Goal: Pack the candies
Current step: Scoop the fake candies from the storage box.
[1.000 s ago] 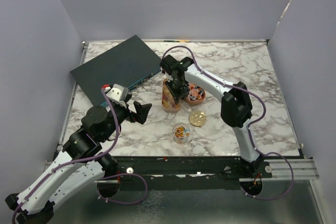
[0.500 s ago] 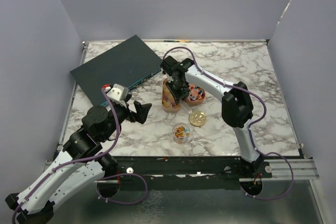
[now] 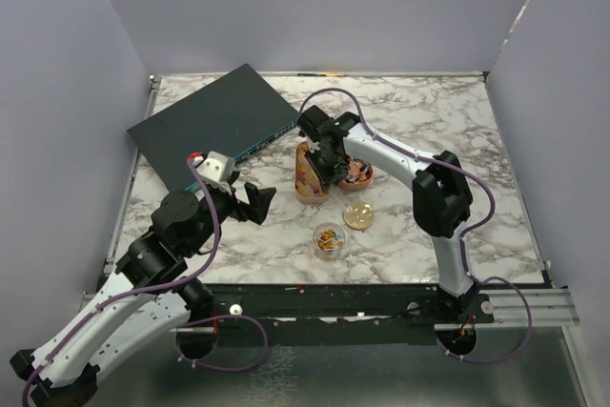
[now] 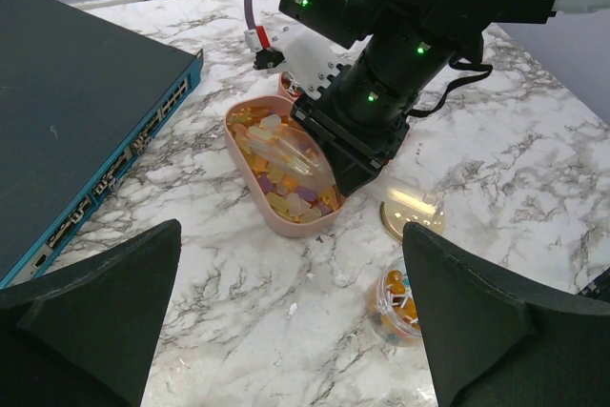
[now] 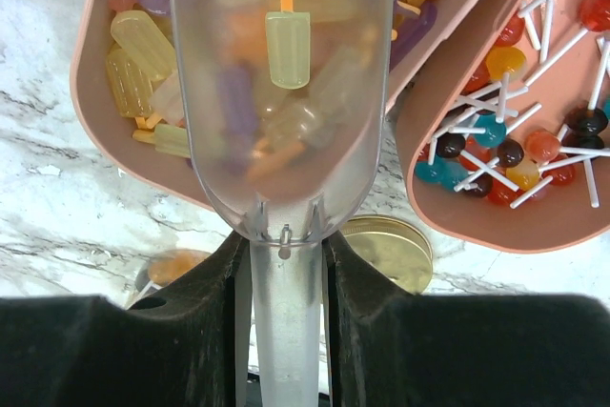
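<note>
My right gripper (image 5: 283,264) is shut on the handle of a clear plastic scoop (image 5: 286,140). The scoop hangs over a peach tray (image 5: 91,102) of small popsicle-shaped candies (image 5: 133,54), yellow, orange and purple. One yellow candy (image 5: 288,45) lies in the scoop. A second peach tray (image 5: 496,212) beside it holds tiny lollipops (image 5: 496,154). From above, the right gripper (image 3: 329,164) sits between both trays. A small clear jar (image 3: 330,240) with some candies in it stands nearer the arms. My left gripper (image 3: 255,204) is open and empty, left of the jar (image 4: 398,297).
A round gold lid (image 3: 359,214) lies flat between the trays and the jar. A dark network switch (image 3: 214,126) lies at the back left, its ports facing the trays. Purple walls close in the marble table (image 3: 448,140) on three sides.
The right arm's elbow has swung a little to the right and its wrist has turned slightly over the trays. The left arm has not moved.
</note>
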Robot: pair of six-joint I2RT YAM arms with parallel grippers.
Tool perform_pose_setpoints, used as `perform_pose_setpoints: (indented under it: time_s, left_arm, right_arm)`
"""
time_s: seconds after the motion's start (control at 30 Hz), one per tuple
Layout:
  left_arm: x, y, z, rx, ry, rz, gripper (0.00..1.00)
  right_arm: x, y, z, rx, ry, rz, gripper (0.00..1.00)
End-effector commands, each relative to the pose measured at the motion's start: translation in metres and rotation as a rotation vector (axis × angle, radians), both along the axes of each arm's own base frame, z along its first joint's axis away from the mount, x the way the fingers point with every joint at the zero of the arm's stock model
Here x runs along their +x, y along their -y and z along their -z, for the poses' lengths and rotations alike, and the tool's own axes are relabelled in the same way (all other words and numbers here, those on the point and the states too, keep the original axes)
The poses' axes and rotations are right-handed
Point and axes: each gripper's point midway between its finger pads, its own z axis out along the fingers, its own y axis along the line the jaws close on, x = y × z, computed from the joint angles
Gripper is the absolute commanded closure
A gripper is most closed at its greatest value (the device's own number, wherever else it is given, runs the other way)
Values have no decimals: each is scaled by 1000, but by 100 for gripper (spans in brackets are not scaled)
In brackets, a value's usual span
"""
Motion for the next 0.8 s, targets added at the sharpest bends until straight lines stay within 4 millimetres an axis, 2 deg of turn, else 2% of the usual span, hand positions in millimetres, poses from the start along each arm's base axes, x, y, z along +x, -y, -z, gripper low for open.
perform_pose_setpoints:
  time_s: [0.0, 0.23, 0.47, 0.77]
  left_arm:
    - [3, -4, 5, 15, -6, -27, 1]
    - [4, -2, 8, 20, -13, -23, 1]
    - [5, -4, 8, 23, -10, -29, 1]
    - [9, -4, 12, 41, -20, -47, 1]
  right_arm:
    - [6, 6, -20, 20, 76, 10, 99]
    - [0, 6, -28, 66, 130, -31, 100]
    - [-13, 20, -32, 72, 185, -98, 100]
    - [-39, 44, -52, 73, 274, -280, 100]
